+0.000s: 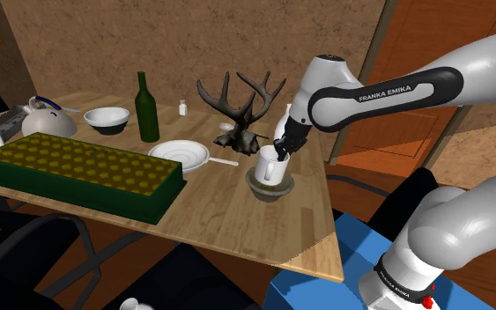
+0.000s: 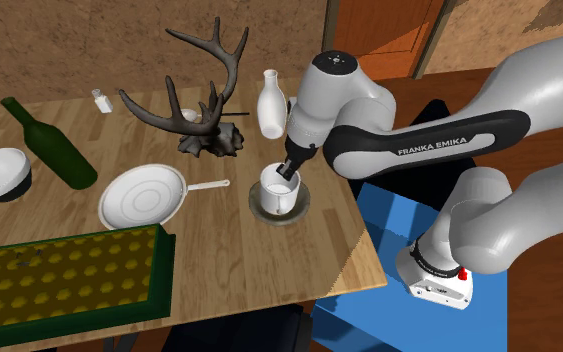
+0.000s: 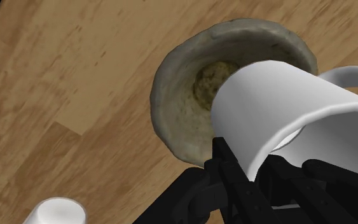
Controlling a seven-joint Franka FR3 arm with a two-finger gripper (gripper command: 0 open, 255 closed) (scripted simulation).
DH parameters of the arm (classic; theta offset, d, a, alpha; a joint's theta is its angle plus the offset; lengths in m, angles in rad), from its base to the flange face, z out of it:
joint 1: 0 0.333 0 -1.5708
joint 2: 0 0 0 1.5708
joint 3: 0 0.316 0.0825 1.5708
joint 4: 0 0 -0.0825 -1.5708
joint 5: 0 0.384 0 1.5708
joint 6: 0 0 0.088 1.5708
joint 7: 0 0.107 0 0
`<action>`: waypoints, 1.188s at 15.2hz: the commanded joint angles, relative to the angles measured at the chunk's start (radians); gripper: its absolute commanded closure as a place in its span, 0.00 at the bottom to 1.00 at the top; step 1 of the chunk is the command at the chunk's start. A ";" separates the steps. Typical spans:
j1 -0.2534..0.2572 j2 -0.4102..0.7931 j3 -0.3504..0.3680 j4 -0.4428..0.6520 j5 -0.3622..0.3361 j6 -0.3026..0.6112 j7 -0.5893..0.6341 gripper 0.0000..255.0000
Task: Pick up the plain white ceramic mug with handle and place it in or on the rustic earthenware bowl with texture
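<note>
Two black fingers (image 3: 233,175) are closed on the wall of the white mug (image 1: 270,165), one inside the rim and one outside. The mug hangs a little tilted, its base at about rim height over the rough grey-brown bowl (image 1: 256,187); I cannot tell if they touch. The bowl stands on the wooden table (image 1: 237,225), near the dark antlers (image 1: 241,106).

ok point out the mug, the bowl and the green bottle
white mug (image 2: 275,199), second exterior view, side wall
rough bowl (image 3: 247,28), wrist view, rim
green bottle (image 1: 150,119), shoulder view, body
</note>
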 commanded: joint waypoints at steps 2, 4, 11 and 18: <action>0.000 0.000 0.000 0.000 0.000 0.000 0.000 0.00; 0.000 0.000 0.000 0.000 0.000 0.000 0.000 0.00; 0.004 -0.075 -0.007 0.071 0.003 -0.145 -0.003 0.00; 0.004 -0.075 -0.007 0.071 0.003 -0.145 -0.003 0.00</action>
